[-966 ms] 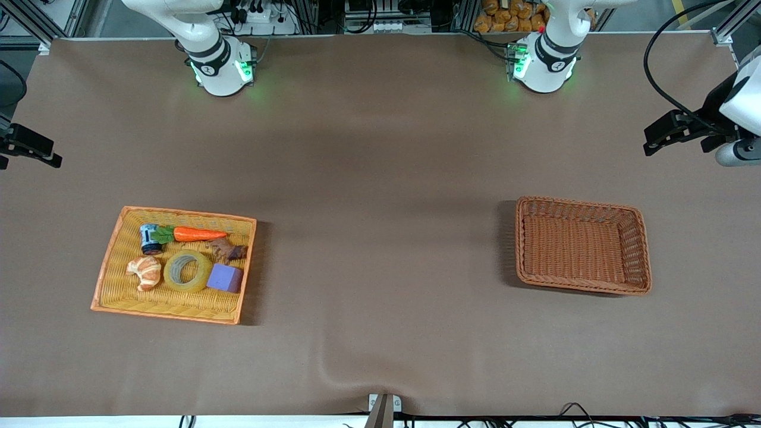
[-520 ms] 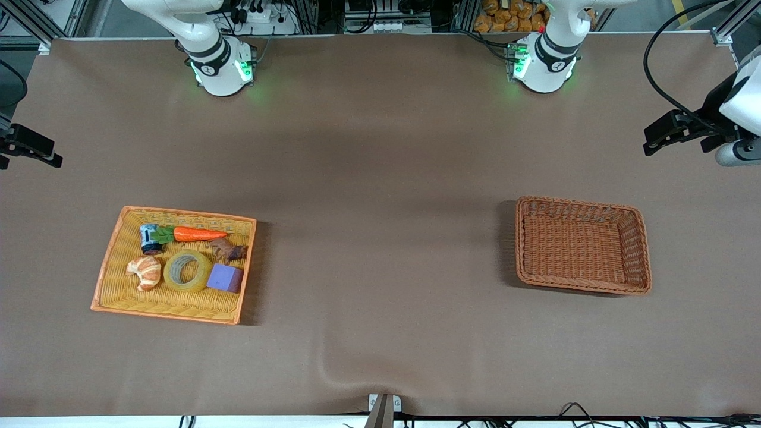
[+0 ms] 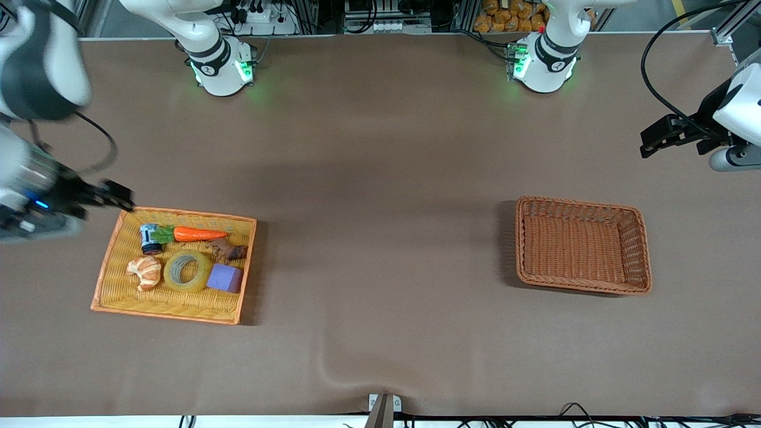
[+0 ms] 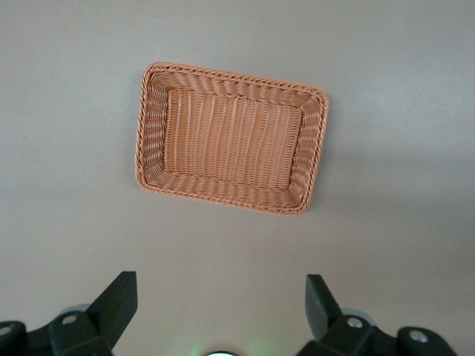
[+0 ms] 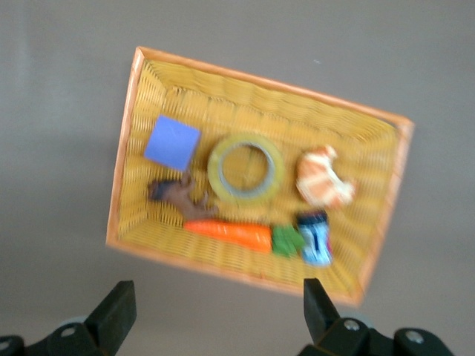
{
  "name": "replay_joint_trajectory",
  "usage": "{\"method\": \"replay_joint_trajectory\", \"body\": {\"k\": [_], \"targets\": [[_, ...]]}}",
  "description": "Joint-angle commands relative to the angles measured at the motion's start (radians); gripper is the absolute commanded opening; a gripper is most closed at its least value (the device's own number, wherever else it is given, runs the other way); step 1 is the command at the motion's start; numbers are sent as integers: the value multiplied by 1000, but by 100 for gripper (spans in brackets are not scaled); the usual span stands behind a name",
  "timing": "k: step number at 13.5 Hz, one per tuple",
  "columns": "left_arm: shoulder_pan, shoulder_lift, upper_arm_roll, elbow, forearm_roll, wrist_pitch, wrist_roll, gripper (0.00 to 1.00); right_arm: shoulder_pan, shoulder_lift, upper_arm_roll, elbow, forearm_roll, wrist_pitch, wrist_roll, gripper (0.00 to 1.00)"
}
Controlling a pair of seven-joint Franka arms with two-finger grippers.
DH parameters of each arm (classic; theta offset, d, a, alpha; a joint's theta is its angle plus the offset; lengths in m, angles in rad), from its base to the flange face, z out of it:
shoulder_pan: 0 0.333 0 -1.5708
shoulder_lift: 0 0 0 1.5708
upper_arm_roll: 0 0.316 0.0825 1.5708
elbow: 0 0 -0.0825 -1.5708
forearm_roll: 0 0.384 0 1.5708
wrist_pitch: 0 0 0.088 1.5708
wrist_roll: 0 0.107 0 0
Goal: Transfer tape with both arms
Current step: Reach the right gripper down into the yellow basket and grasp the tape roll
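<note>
Two white jointed arms (image 3: 208,50) with black bands at the joints and green lights glowing on the round bases. Small dark round mark on each base shell. Black two-finger grippers: left gripper (image 4: 221,304) and right gripper (image 5: 215,311), with wedge-shaped black fingers (image 4: 119,297) and silver screws near their roots. Black cable (image 3: 654,65) looping to the left wrist. Small blue light on the right wrist.

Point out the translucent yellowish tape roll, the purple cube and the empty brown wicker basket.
Translucent yellowish tape roll (image 3: 205,274), front view, outer band.
Purple cube (image 3: 225,277), front view, top face.
Empty brown wicker basket (image 3: 635,210), front view, rim.
</note>
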Motion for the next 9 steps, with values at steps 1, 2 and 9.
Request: {"method": "replay_joint_trajectory", "body": {"k": [1, 2, 9], "targets": [[-6, -3, -6, -1, -24, -7, 2, 100, 30, 97, -8, -54, 1, 159, -61, 100], [-9, -1, -5, -1, -32, -3, 1, 100, 37, 160, -8, -53, 2, 212, -67, 100], [-3, 24, -6, -1, -37, 7, 2, 100, 27, 476, -1, -27, 210, 478, -334, 93]]}}
